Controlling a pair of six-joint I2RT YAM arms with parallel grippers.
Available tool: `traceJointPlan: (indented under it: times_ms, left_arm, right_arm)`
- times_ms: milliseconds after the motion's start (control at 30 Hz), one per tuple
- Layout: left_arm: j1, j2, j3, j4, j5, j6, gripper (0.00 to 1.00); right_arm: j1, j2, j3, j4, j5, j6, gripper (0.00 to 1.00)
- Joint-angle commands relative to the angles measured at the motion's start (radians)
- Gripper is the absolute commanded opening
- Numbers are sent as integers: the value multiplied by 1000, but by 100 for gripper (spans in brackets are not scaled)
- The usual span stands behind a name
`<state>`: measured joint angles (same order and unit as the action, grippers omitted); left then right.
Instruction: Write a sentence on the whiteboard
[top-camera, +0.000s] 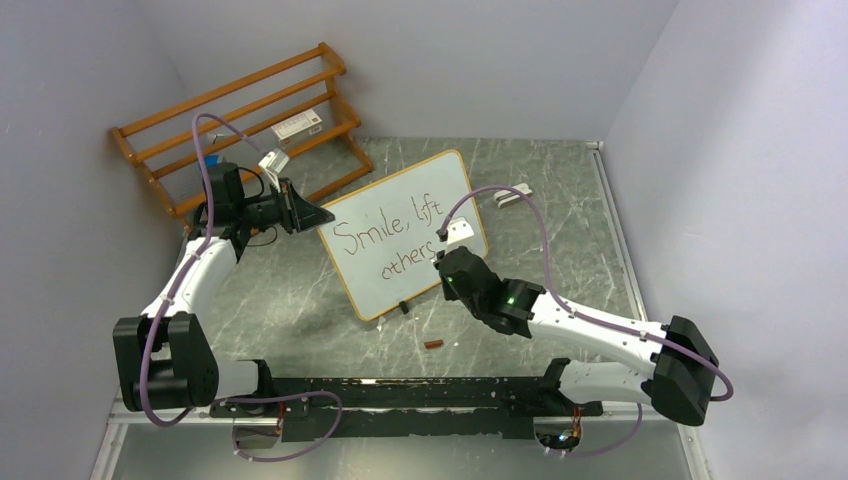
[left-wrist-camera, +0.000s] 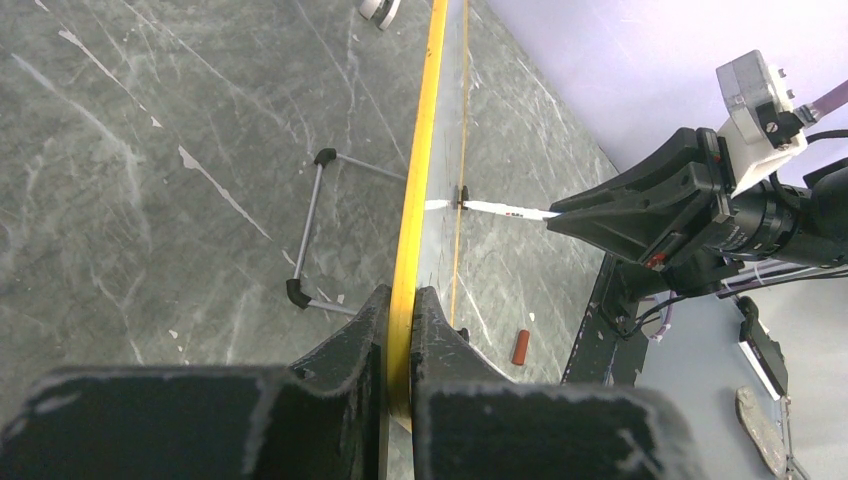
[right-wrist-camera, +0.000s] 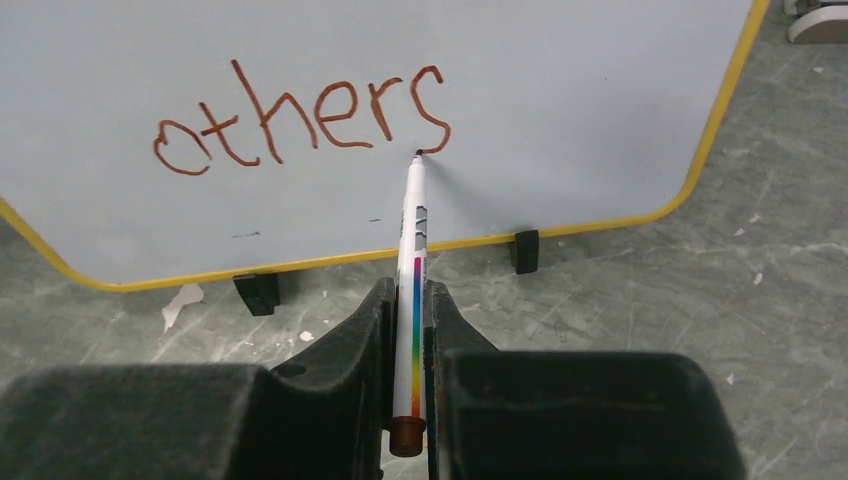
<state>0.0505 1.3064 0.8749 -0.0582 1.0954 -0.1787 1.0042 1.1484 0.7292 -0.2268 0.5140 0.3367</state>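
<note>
At the far left an orange-brown rack (top-camera: 240, 110) leaned against the wall and took no part in the work. In front of it the left gripper (top-camera: 300, 212) had its two fingers closed on the left edge of the whiteboard (top-camera: 440, 190), with the thin frame pinched between them. I judge that this grip was there to steady the board, so that the pressure of writing could not push it back or turn it on the table (top-camera: 290, 300). The whiteboard stood upright on its small black feet near the middle of the table. In the top view its long axis ran from near left to far right, and its written face was turned toward the right arm. The sentence (top-camera: 385, 235), "Smile, lift others", ran along this long axis in two lines and looked complete. In the right wrist view the marker (right-wrist-camera: 412, 250) pointed straight away from the camera. Its tip was on the board at the tail of the last "s", and its long axis stood almost square to the line of writing. The right gripper (right-wrist-camera: 405, 300) was closed tightly on the rear half of the marker, probably to hold the tip steady. A small brown cap (top-camera: 434, 344) lay on the table, just before the board.
</note>
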Motion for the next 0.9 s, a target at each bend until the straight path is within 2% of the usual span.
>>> traceJointPlan:
  times_ms: [0,433,867]
  left_arm:
    - [-6,52,-27,-87,-196,104,5]
    - [-6,50,-28,-90,-198,105,5]
    - [-6,53,-27,-96,-204,110,5]
  right_arm:
    - [-4,-19,6,55,-36,18,0]
    - [-16,-88,-18,-2,65,39,0]
    - [-53,-59,-34,18,52,45,0]
